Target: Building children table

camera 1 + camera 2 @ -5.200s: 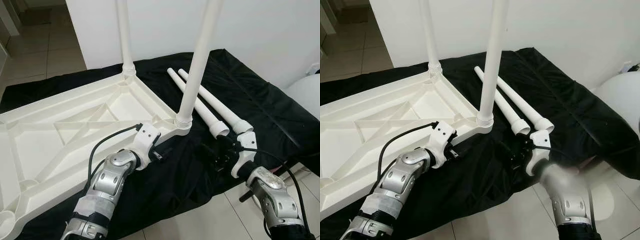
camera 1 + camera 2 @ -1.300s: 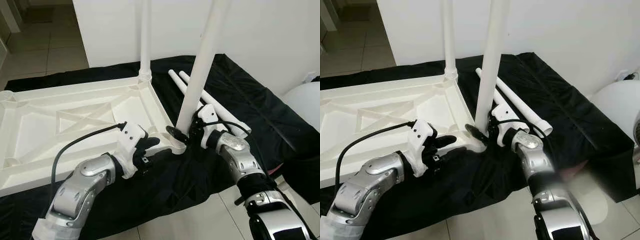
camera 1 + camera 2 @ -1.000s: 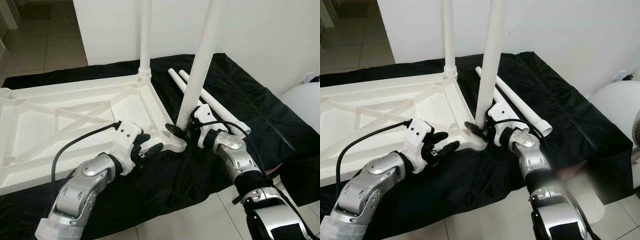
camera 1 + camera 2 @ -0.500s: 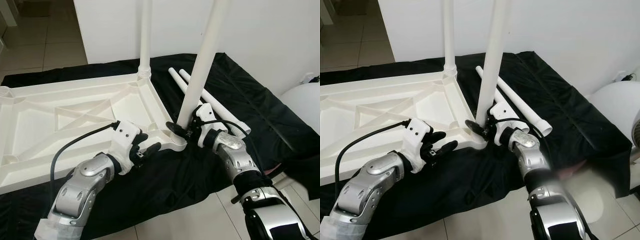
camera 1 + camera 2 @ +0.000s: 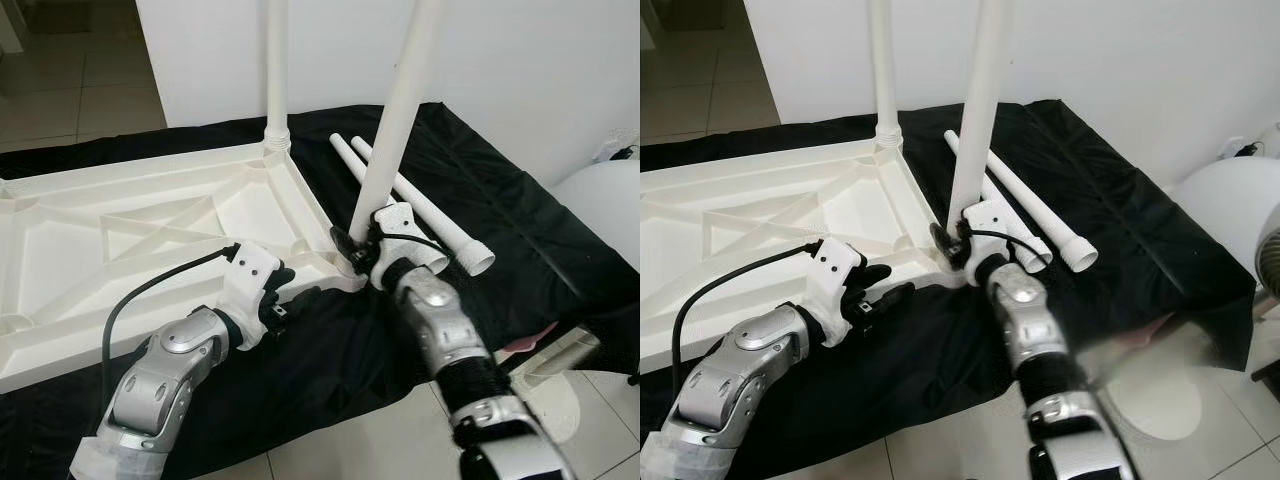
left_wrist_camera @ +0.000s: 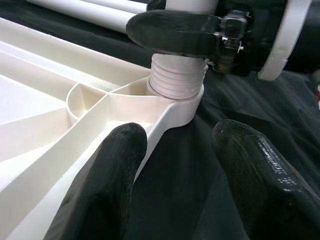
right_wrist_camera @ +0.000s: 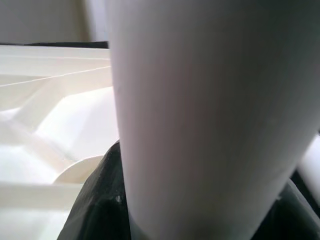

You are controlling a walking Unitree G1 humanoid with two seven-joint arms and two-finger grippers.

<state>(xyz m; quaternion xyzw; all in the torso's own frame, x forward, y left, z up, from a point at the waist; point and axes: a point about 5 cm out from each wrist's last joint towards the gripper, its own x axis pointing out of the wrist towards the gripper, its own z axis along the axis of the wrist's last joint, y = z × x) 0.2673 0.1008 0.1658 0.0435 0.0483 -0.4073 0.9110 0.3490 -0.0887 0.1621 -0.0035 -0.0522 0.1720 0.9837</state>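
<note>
The white table top [image 5: 120, 230] lies upside down on a black cloth [image 5: 520, 240]. Two white legs stand upright in its corners: a far one [image 5: 276, 70] and a near one [image 5: 396, 120]. My right gripper [image 5: 356, 250] is shut on the near leg just above its threaded collar [image 6: 175, 82]; the leg [image 7: 200, 120] sits between the black fingers [image 7: 95, 200]. The left gripper [image 5: 297, 288] is open at the table's rim beside that corner, its fingers [image 6: 107, 185] spread apart with nothing between them. Two loose legs [image 5: 430, 215] lie on the cloth behind.
A white wall rises close behind the cloth. At the right stands a round white object [image 5: 605, 195], with a fan [image 5: 1265, 275] at the edge. The tiled floor [image 5: 340, 450] begins at the cloth's front edge.
The right gripper came in from the cloth to the near corner and closed on the upright leg. In the last half second the right forearm swung left; the camera shifted slightly.
</note>
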